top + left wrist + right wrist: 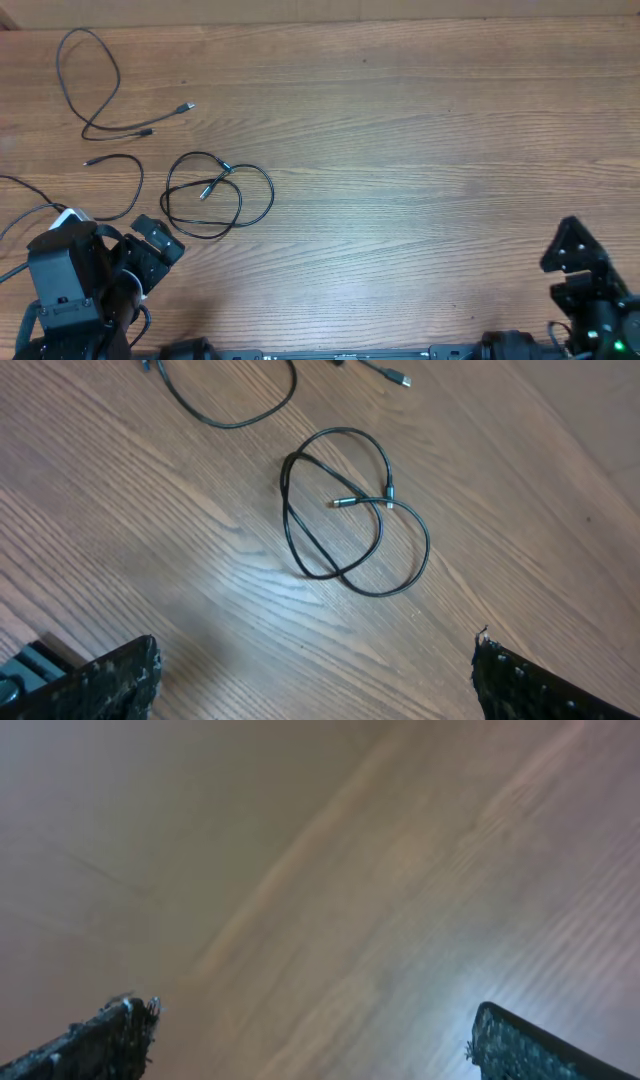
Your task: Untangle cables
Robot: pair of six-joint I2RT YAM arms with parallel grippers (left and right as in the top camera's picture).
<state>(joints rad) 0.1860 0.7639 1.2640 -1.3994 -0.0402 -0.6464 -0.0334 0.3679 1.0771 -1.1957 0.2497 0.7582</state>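
Three thin black cables lie on the left part of the wooden table. A coiled cable (230, 200) forms overlapping loops, also in the left wrist view (350, 520). A short curved cable (125, 175) lies to its left. A long looping cable (100, 75) lies at the far left back, its plug tip (187, 105) pointing right. My left gripper (150, 250) is open and empty, just in front and left of the coiled cable; its fingertips show in the left wrist view (315, 670). My right gripper (570, 250) is open and empty at the front right, over bare wood (310, 1030).
The wooden table (420, 150) fills the view. A thicker black cable and white connector (60, 213) of the left arm run off the left edge.
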